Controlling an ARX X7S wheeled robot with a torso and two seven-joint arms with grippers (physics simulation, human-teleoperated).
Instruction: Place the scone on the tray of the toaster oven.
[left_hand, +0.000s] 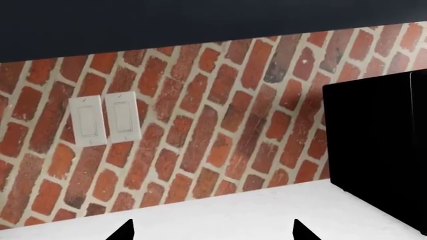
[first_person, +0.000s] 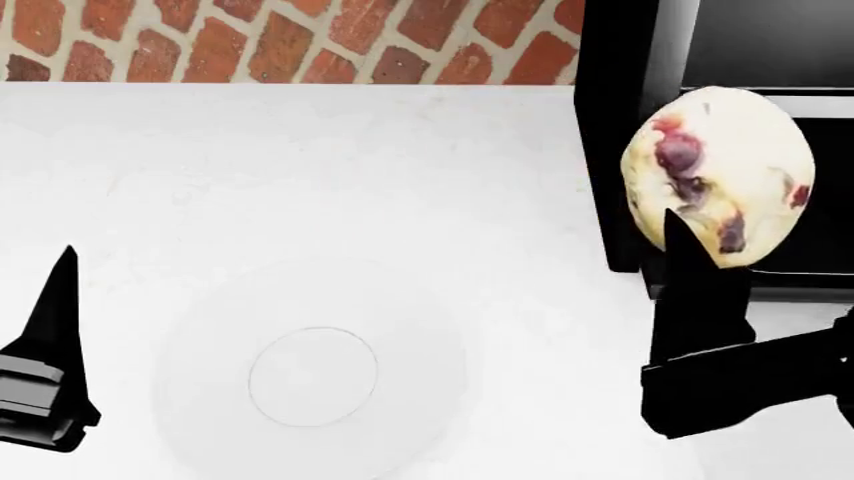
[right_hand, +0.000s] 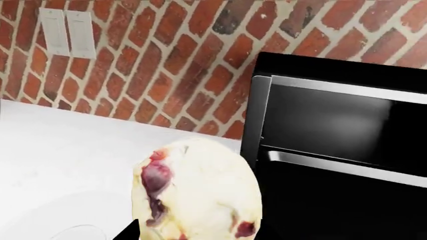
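We see the right end effector (first_person: 707, 250) clamped on the scone (first_person: 721, 175), held up in front of the toaster oven (first_person: 627, 130). Our left end effector (left_hand: 212, 232) hangs spread apart above the white tabletop (first_person: 334, 170), beside the plate (first_person: 200, 400).

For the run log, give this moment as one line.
right gripper: holds pale berry-speckled scone | before black toaster oven | round white plate: empty
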